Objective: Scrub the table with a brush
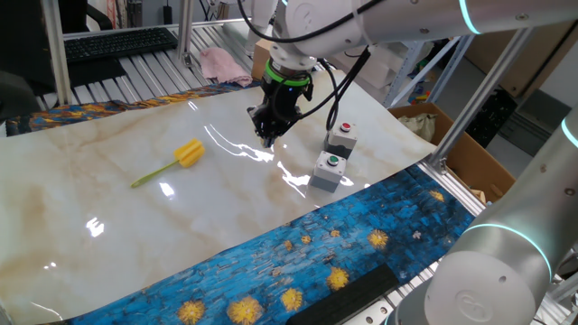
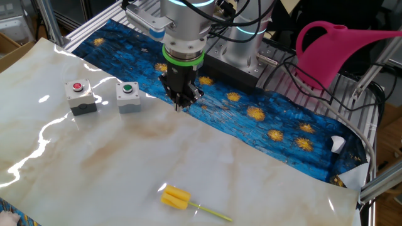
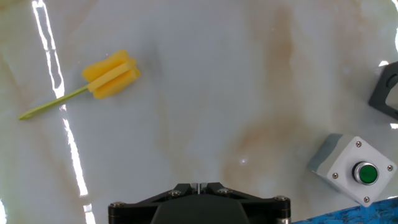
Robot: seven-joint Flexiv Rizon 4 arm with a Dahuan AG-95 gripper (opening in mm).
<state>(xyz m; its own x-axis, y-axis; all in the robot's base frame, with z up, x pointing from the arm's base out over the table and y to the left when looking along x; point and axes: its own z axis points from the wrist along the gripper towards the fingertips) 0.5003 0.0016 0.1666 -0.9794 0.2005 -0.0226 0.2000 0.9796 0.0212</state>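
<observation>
The brush (image 1: 177, 161) lies flat on the cream marble table (image 1: 108, 208), with its yellow bristle head toward the middle and its thin yellow-green handle pointing left. It also shows in the other fixed view (image 2: 178, 200) and in the hand view (image 3: 106, 78). My gripper (image 1: 268, 135) hangs above the table to the right of the brush, well apart from it. Its fingers are pressed together and hold nothing. In the other fixed view the gripper (image 2: 181, 103) sits over the table's edge near the blue cloth.
Two grey button boxes stand right of the gripper, one with a green button (image 1: 330, 170) and one with a red button (image 1: 341, 140). A blue flowered cloth (image 1: 343, 244) edges the table. A pink watering can (image 2: 339, 53) and a cardboard box (image 1: 461, 149) stand off the table.
</observation>
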